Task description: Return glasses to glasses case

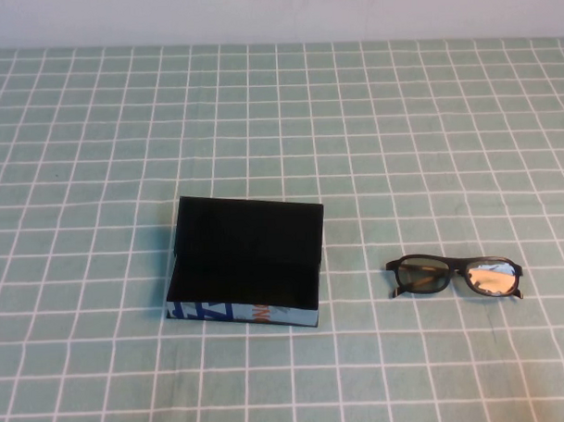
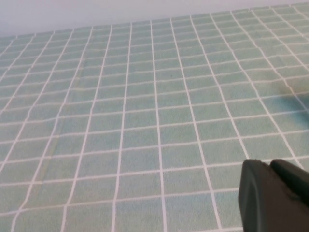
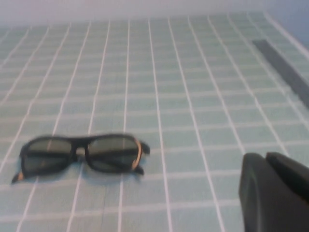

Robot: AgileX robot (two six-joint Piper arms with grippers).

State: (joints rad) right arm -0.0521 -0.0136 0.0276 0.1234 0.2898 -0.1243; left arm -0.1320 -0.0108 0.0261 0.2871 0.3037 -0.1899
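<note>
The glasses case (image 1: 245,261) is a black box in the middle of the table in the high view, with its blue-and-white front edge and orange mark (image 1: 261,314) facing me. I cannot tell whether its lid is up. The glasses (image 1: 456,276) lie flat on the cloth to the right of the case, apart from it. They also show in the right wrist view (image 3: 79,153). My right gripper (image 3: 265,157) is shut and empty, short of the glasses and off to one side. My left gripper (image 2: 269,164) is shut and empty over bare cloth. Neither arm shows in the high view.
A green cloth with a white grid (image 1: 279,118) covers the table up to the pale back wall. A dark strip (image 3: 282,65) runs along the cloth's far right side in the right wrist view.
</note>
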